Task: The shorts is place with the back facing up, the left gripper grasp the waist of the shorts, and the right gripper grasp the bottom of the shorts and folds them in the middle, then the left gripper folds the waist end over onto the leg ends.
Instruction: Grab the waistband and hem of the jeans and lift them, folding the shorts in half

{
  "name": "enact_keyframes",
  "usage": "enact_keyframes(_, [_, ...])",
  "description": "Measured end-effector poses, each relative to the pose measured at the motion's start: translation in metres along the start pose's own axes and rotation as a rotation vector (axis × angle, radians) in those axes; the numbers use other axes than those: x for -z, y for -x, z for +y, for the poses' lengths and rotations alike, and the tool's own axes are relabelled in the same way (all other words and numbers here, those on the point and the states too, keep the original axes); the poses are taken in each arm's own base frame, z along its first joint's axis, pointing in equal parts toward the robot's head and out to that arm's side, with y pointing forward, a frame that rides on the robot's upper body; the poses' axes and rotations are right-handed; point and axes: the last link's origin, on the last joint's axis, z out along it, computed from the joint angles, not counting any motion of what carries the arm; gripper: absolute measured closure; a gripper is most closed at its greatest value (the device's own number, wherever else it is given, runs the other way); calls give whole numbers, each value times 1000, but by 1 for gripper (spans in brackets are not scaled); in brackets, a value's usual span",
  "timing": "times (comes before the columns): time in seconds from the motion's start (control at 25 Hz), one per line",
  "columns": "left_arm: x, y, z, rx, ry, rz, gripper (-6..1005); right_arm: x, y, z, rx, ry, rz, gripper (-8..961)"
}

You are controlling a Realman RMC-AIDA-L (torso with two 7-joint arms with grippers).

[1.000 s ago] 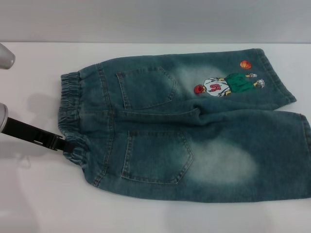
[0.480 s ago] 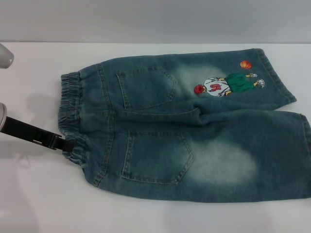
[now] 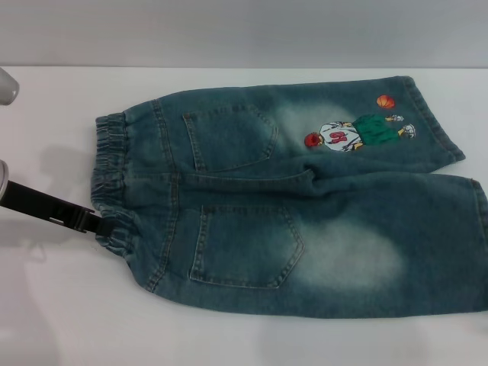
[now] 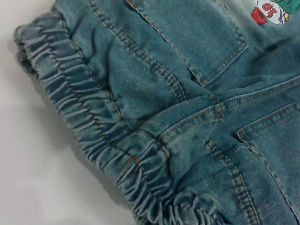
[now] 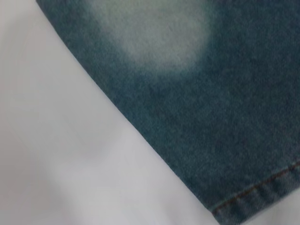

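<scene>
**Operator:** On the white table (image 3: 61, 305) I have the shorts (image 3: 305, 206) spread flat, back side up, both patch pockets showing. The elastic waistband (image 3: 113, 191) lies toward my left, and the leg ends (image 3: 476, 229) run off toward my right. The embroidered basketball player (image 3: 354, 133) sits on the far leg, near its hem.

**Observer:** Where is the left gripper?

**Operator:** The left gripper (image 3: 97, 223) comes in low from the left edge of the head view, and its black tip meets the near part of the waistband, where the gathers bunch up. Its fingers are pinching the cloth; the tip merges with the dark denim. My left wrist view shows only the ruffled band, the centre seam and the pocket corners close up, no fingers.

**Observer:** And the right one?

**Operator:** The right gripper does not show in any view. Its wrist camera looks down on the near leg's faded patch (image 5: 154, 33), the stitched hem corner (image 5: 253, 199) and bare table beside it.
</scene>
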Motion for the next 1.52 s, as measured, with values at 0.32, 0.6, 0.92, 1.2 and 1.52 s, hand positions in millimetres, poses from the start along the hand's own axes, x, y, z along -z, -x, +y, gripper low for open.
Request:
enact_keyframes(0.32, [-1, 0, 0, 0, 0, 0, 954, -3, 6, 0, 16, 10, 3, 323])
enact_keyframes(0.6, [-1, 0, 0, 1, 0, -1, 954, -6, 11, 1, 34, 26, 23, 322])
enact_keyframes(0.92, [0, 1, -1, 2, -3, -2, 954, -5, 11, 0, 37, 18, 49, 323])
enact_keyframes(1.2, [0, 0, -1, -2, -4, -4, 954, -7, 14, 1, 43, 24, 48, 323])
enact_keyframes(1.52, [0, 1, -1, -1, -3, -8, 954, -9, 19, 3, 53, 26, 45, 324])
